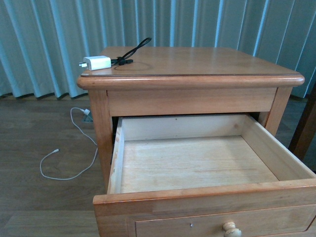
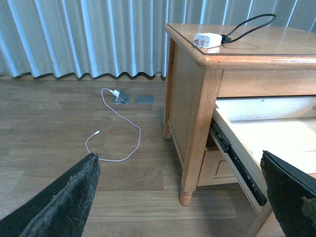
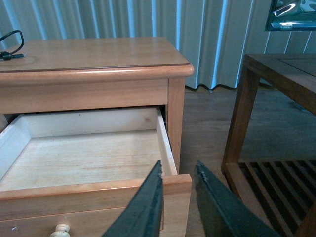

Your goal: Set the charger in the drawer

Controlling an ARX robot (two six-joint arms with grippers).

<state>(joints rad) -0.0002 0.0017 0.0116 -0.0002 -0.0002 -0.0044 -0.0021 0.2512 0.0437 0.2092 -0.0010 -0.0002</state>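
Note:
The white charger point(image 1: 97, 62) lies on the nightstand's top near its front left corner, prongs pointing left, with its black cable point(image 1: 131, 52) looping behind it. The left wrist view shows the charger point(image 2: 208, 40) too. Below the top, the drawer point(image 1: 116, 163) stands pulled far out, its pale wood inside bare and its round knob point(image 1: 231, 229) at the front. My left gripper point(image 2: 182, 170) hangs open over the floor beside the nightstand's left side. My right gripper point(image 3: 178, 169) is open, empty, just outside the drawer's front right corner point(image 3: 177, 181).
A long thin white cable point(image 1: 74, 158) trails over the wooden floor left of the nightstand, running from a floor socket point(image 2: 121, 96). Pale curtains hang behind. A darker wooden table with a slatted lower shelf point(image 3: 276, 192) stands close on the right.

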